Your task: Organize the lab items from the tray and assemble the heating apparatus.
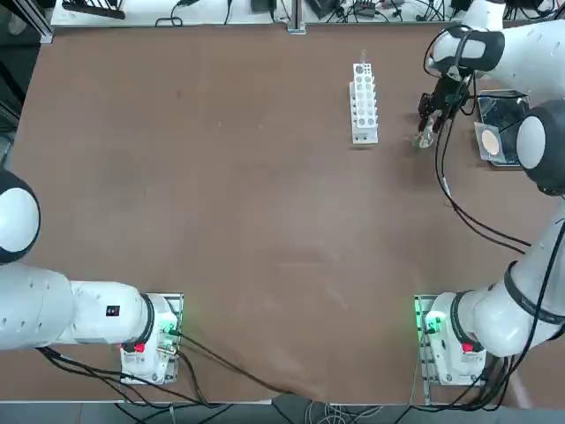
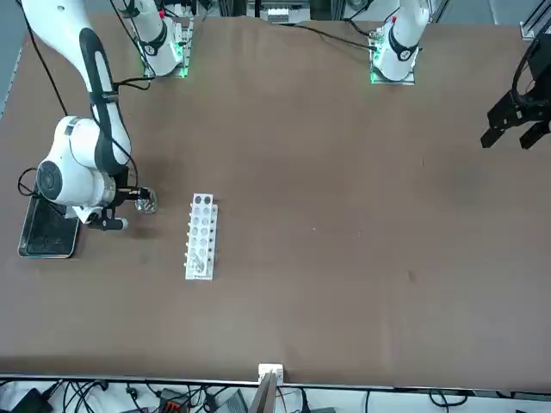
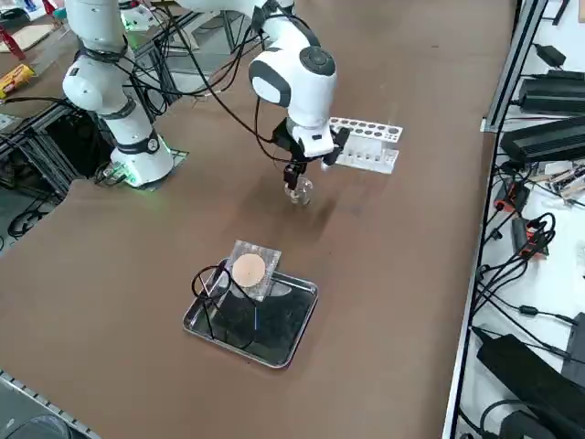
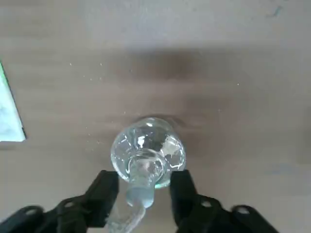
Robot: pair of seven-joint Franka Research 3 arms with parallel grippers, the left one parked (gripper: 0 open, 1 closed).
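The small clear glass burner [image 4: 148, 145] stands on the brown table between the tray and the white rack, also visible as burner [image 3: 299, 193] and burner [image 1: 425, 138]. My right gripper [image 4: 143, 191] hangs straight over it, open, with one black finger [image 4: 104, 191] on each side of the burner's neck and a small gap on both sides. The shiny metal tray [image 3: 277, 357] lies nearer the table's right edge. In it lies the black wire tripod [image 3: 210, 288], and the grey mesh with tan centre [image 3: 249, 270] rests over the tray's far rim.
The white perforated test-tube rack [image 3: 366, 144] lies just beyond the gripper, also seen as rack [image 1: 364, 102]. The arm's black cable [image 1: 459, 208] loops above the table near the tray [image 1: 505, 99]. Brown tabletop spreads to the left of the rack.
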